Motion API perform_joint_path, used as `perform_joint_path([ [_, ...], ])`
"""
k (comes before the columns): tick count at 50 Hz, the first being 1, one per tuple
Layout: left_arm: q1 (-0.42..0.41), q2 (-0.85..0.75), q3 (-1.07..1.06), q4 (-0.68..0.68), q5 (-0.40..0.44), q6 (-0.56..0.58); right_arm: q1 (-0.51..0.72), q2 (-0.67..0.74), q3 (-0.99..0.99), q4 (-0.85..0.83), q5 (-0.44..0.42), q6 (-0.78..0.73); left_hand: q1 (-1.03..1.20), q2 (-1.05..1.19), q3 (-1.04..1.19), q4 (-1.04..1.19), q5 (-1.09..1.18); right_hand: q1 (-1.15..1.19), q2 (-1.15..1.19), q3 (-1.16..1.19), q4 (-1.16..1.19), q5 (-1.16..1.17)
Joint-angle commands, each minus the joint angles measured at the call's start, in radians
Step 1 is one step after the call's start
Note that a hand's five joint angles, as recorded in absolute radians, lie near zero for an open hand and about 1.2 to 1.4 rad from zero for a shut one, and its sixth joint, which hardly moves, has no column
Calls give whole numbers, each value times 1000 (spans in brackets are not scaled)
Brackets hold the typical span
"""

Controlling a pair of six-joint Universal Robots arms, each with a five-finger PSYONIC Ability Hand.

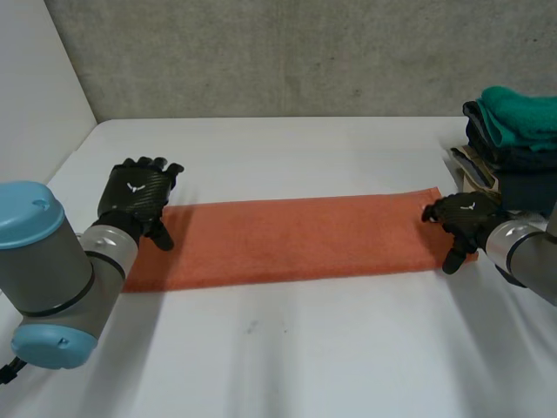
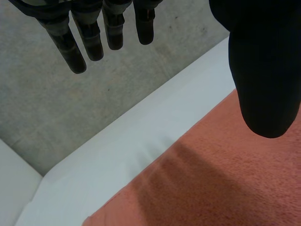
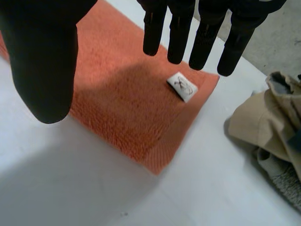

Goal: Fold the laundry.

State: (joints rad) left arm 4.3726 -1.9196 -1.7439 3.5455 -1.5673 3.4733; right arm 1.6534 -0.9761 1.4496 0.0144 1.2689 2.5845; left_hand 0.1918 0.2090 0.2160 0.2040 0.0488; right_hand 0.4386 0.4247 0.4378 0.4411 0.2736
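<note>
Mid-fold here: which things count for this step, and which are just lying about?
In the job: orange towel, lying flat; left robot hand and right robot hand, open, at its ends.
Lying about: clothes pile beside the right robot hand.

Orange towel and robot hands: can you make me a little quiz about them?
1. True or false: the orange towel lies flat in a long strip on the white table.
2. What is on the towel near the right hand's fingertips? A) a white label B) a spoon C) a ball
3. Fill in: the left hand holds nothing and its fingers are straight, so it is ____ (open or shut).
Key: 1 true; 2 A; 3 open.
</note>
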Motion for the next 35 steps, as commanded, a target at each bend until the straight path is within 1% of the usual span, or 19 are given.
perform_joint_path([
  [1,-2,-7,3,1,3,7,0,89,-23,-60,12,-40,7,-10,-17,-5,-25,329,343,330,327,320],
  [3,-2,-9,1,0,3,7,-4,99,-31,-63,20,-61,7,-10,-17,-5,-25,944,958,944,941,934],
  [7,-1,-4,0,0,0,7,-81,79,3,-122,81,-93,4,-13,-20,-8,-27,958,972,959,955,948],
  [10,1,8,-5,0,0,7,-112,36,24,-131,90,-116,7,-10,-17,-5,-25,958,972,959,955,948],
  [12,2,17,-5,0,0,6,-136,-27,43,-129,90,-170,7,-10,-17,-5,-25,958,972,959,955,948],
  [14,2,24,-6,0,0,6,-167,-50,48,-128,102,-216,7,-10,-17,-5,-25,958,972,959,955,948],
  [15,2,25,-6,0,0,6,-202,-64,54,-131,110,-262,7,-10,-17,-5,-25,958,972,959,955,948],
  [19,4,31,-11,0,-2,4,-260,-79,48,-129,119,-355,4,-13,-20,-8,-27,958,972,959,955,948],
  [20,4,33,-11,0,-2,4,-271,-79,48,-135,127,-403,4,-13,-20,-8,-27,958,972,959,955,948],
  [22,7,39,-11,0,0,4,-262,-85,46,-134,132,-422,4,-13,-20,-8,-27,958,972,959,955,948],
  [25,10,69,-13,0,-2,3,-157,-133,35,-143,126,-390,4,-13,-20,-8,-27,958,972,959,955,948],
  [26,12,76,-13,0,-2,1,-85,-153,26,-155,121,-344,4,-13,-20,-8,-27,958,972,959,955,948],
  [29,15,106,-14,0,-4,-3,21,-173,17,-189,112,-273,4,-13,-20,-8,-27,958,972,959,955,948],
  [30,18,114,-16,0,-4,-5,93,-177,17,-220,100,-241,4,-13,-20,-8,-27,958,972,959,955,948],
  [31,21,120,-19,0,-4,-6,132,-177,15,-238,93,-228,4,-13,-20,-8,-27,958,972,959,955,948],
  [33,27,136,-26,0,-2,-11,210,-174,15,-284,78,-219,4,-13,-20,-8,-27,958,972,959,955,948],
  [34,27,140,-29,0,-2,-13,294,-168,15,-337,60,-222,4,-13,-20,-8,-27,958,972,959,955,948],
  [35,28,143,-31,0,-2,-14,337,-164,15,-367,49,-222,4,-13,-20,-8,-27,958,972,959,955,948],
])
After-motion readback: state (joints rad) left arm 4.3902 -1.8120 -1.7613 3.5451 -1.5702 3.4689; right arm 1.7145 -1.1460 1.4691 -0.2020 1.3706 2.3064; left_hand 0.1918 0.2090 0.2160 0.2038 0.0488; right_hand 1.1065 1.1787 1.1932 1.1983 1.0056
